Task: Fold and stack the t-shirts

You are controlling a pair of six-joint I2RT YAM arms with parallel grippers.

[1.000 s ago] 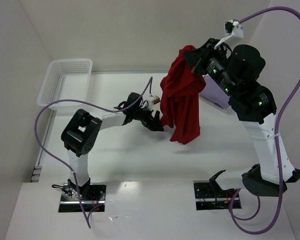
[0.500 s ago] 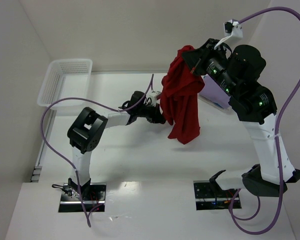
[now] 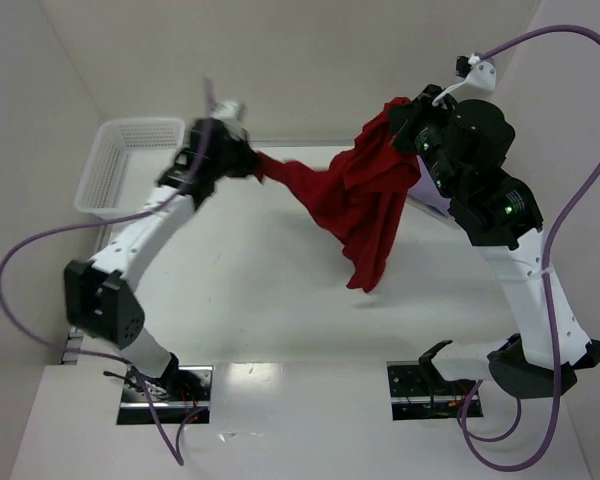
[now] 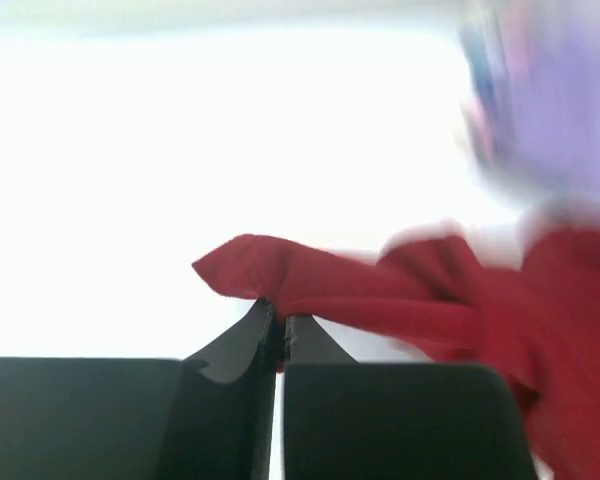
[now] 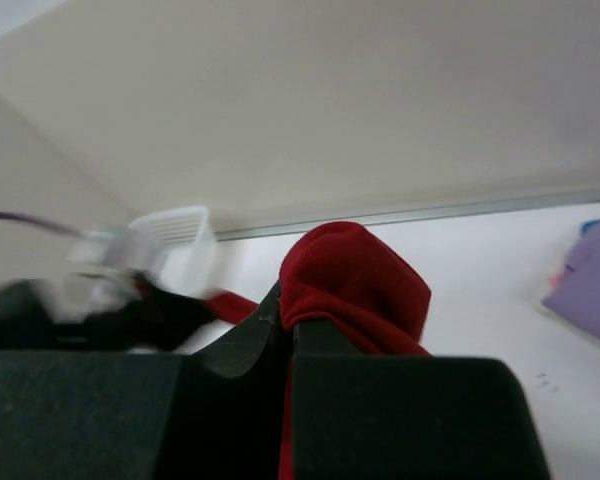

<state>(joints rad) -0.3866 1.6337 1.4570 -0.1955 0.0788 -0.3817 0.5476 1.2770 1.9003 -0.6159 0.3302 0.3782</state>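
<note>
The dark red t-shirt (image 3: 350, 195) hangs stretched in the air between both arms, its lower part drooping toward the table. My left gripper (image 3: 255, 160) is shut on the shirt's left corner (image 4: 242, 275), raised high at the back left. At the upper right, my right gripper (image 3: 398, 112) is shut on a bunched fold of the same red t-shirt (image 5: 355, 275). A lavender folded t-shirt (image 4: 560, 95) lies on the table at the right, mostly hidden behind the right arm in the top view, with blue and pink edges beside it (image 5: 592, 272).
A white mesh basket (image 3: 125, 160) stands at the table's back left corner. Purple cables loop from both arms. The back wall (image 3: 300, 70) is close behind the raised grippers.
My left gripper closed on the red t-shirt's edge near the table, then swung up and left, pulling that corner out. The right gripper shifted slightly right, still holding the shirt.
</note>
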